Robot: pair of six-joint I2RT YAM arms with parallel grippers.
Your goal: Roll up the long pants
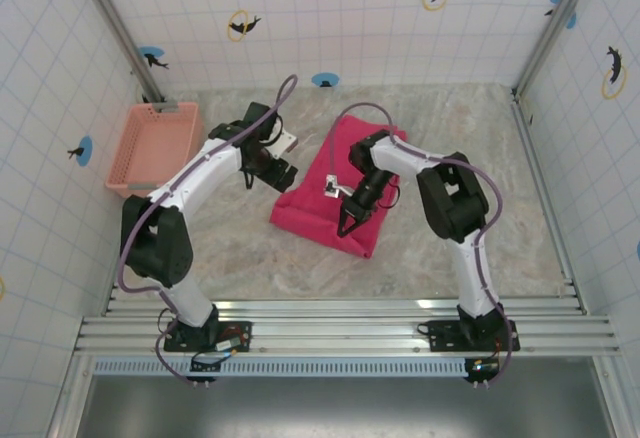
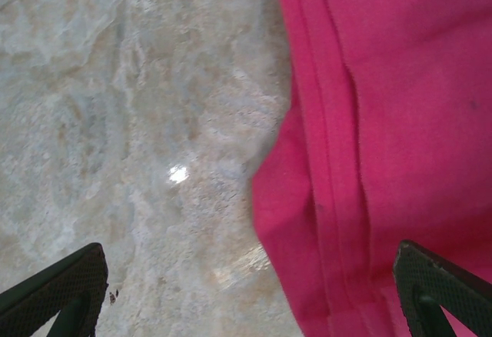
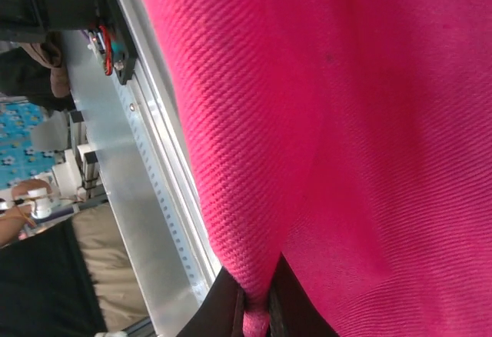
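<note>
Marbled tabletop (image 1: 240, 258) between tiled walls: a salmon basket (image 1: 152, 148) sits at 9 o'clock. My left gripper (image 1: 283, 171) hangs with its jaws apart, straddling the 9 o'clock edge of the long pants (image 1: 305, 208), which lie folded mid-table. My right gripper (image 1: 347, 220) pinches a fold towards their 6 o'clock edge.

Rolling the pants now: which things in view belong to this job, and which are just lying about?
Job:
- pants
- right claw, shut on a fold of the pants
- left claw, open over the pants' edge

Lying about:
- basket, on the table to the left, apart from the pants
</note>
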